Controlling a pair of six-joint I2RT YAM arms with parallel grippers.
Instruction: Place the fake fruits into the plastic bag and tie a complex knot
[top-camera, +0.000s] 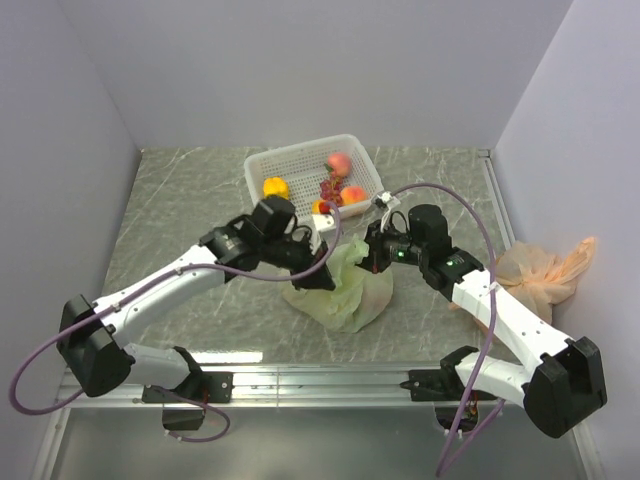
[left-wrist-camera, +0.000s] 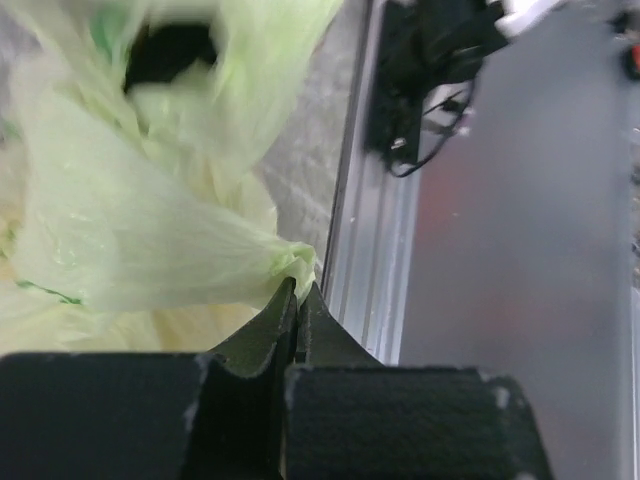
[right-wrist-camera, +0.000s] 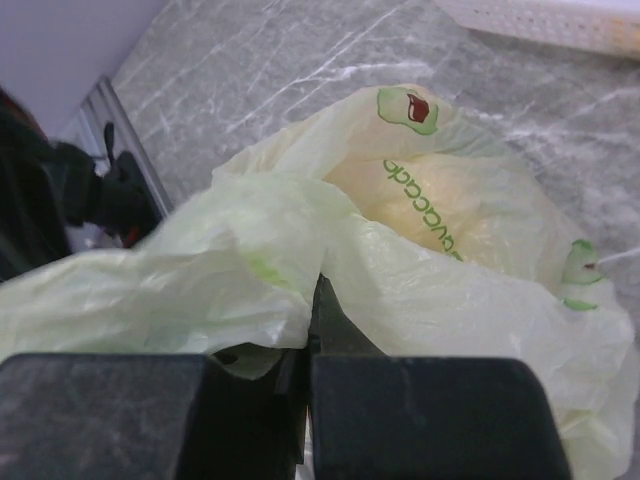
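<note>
The pale green plastic bag (top-camera: 345, 288) lies crumpled mid-table between my two arms. My left gripper (left-wrist-camera: 300, 287) is shut on a bunched corner of the plastic bag (left-wrist-camera: 130, 240); from above, this left gripper (top-camera: 322, 275) sits at the bag's left edge. My right gripper (right-wrist-camera: 318, 285) is shut on a fold of the plastic bag (right-wrist-camera: 450, 240) and, from above, this right gripper (top-camera: 376, 256) is at its upper right. A yellowish shape (right-wrist-camera: 420, 205) shows through the film. Fake fruits remain in the basket: a yellow one (top-camera: 275, 187), peaches (top-camera: 338, 163), grapes (top-camera: 328, 187).
The white lattice basket (top-camera: 290, 160) stands behind the bag. A peach-orange bag (top-camera: 540, 270) sits at the right by the wall. An aluminium rail (top-camera: 320, 375) runs along the near edge, with walls on three sides.
</note>
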